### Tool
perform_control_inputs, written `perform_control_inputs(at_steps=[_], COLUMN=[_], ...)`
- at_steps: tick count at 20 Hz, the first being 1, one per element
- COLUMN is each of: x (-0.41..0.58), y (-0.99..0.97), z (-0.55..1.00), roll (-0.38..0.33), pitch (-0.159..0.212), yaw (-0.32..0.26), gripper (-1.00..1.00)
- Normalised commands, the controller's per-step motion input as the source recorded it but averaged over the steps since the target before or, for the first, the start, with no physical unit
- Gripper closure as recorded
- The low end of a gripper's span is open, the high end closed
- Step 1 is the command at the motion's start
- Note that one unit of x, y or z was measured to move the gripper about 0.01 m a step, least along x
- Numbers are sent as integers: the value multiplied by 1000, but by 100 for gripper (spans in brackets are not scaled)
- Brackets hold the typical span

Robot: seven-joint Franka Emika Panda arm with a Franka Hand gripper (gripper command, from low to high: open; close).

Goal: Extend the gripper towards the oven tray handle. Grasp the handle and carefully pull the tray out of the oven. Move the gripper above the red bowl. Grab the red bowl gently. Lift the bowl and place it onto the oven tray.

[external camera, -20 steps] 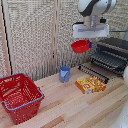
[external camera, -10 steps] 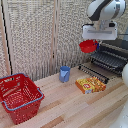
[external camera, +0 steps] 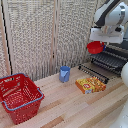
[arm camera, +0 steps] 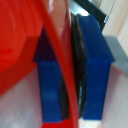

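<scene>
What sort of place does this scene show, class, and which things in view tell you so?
Probably a mock kitchen set up as a robot test bench. A toaster oven with its wire rack pulled out sits on a wooden table, a white robot gripper holds a red bowl, and a folding screen stands behind.

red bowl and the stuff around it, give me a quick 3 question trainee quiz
1. True or false: the red bowl rests on the wooden table.
2. What does the gripper hold? A) blue cup B) red bowl C) yellow box
3. Which object sits nearest the exterior view's left edge?

Key:
1. False; it hangs in the air beside the tray.
2. B; the wrist view shows a blue fingertip on each side of its rim.
3. The red basket.
</scene>
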Motion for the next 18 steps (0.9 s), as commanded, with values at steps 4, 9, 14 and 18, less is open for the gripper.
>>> perform_control_inputs(at_steps=[4, 9, 14, 18], x=[113, 225, 276, 264], y=[-391, -464, -518, -588], z=[-39, -1, 0, 0], roll=[0, 0, 0, 0], pitch=[-12, 0, 0, 0], yaw=[-293, -252, -226, -192], gripper=[100, 100, 100, 100])
